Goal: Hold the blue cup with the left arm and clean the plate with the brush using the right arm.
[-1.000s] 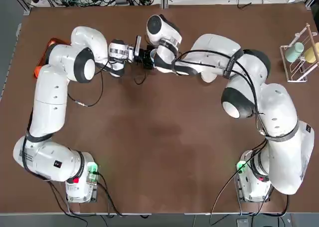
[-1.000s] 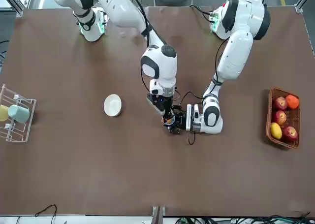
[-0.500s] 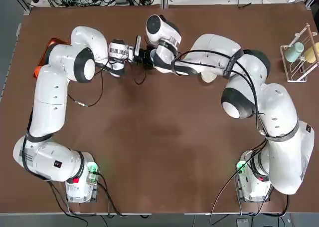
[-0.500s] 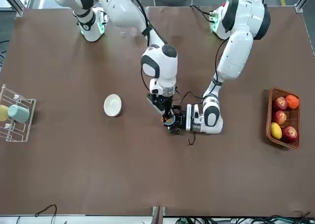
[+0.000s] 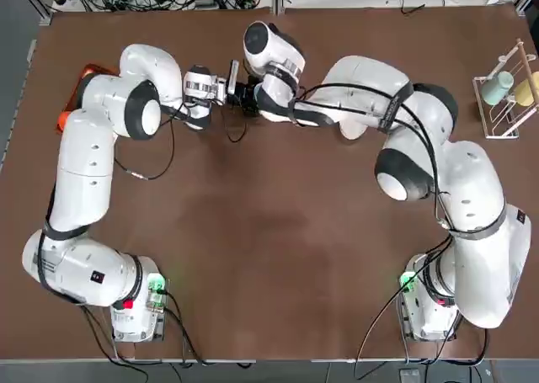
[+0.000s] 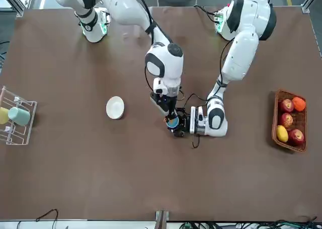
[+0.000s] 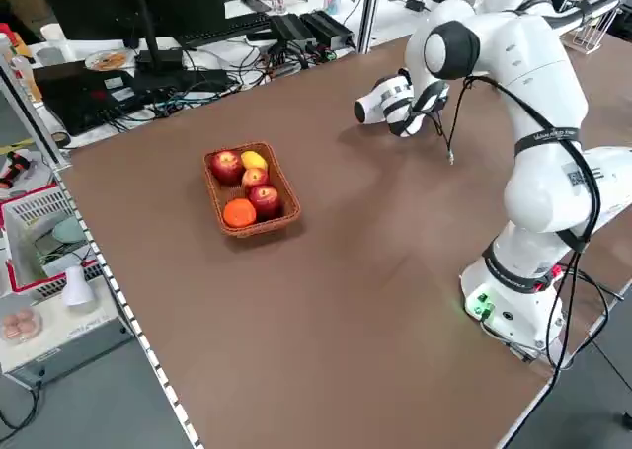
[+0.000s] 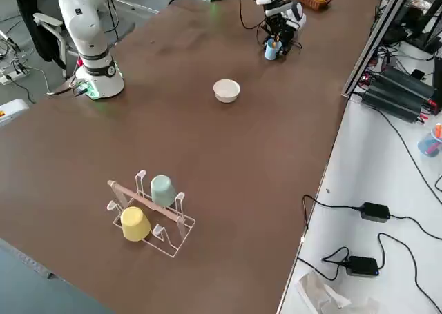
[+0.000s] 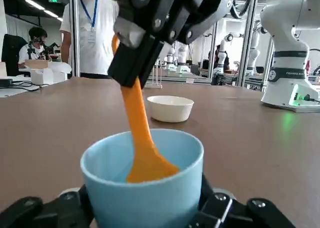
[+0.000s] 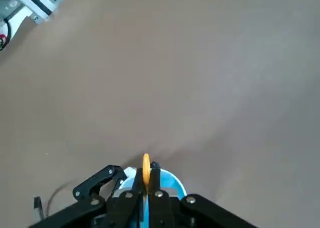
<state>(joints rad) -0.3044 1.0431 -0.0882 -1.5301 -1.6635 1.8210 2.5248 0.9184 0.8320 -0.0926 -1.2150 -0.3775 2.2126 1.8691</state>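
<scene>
My left gripper [image 6: 184, 123] lies low over the table and is shut on the blue cup [image 9: 142, 188], which stands upright on the table [image 6: 172, 122]. My right gripper [image 6: 170, 112] hangs directly above the cup and is shut on the orange brush [image 9: 140, 133]. The brush's lower end dips inside the cup [image 10: 170, 180], and its handle rises between the right fingers [image 10: 145, 170]. The cream-white plate [image 6: 115, 107] sits apart on the table, on the right arm's side of the cup [image 8: 226, 90].
A wicker fruit basket [image 6: 289, 121] stands near the table edge on the left arm's side. A wire rack [image 6: 17, 116] holding a grey-teal cup and a yellow cup is on the opposite side. A person [image 9: 97, 32] stands beyond the table.
The right wrist has risen slightly with the brush, which still reaches into the cup. The left gripper and the cup have stayed put.
</scene>
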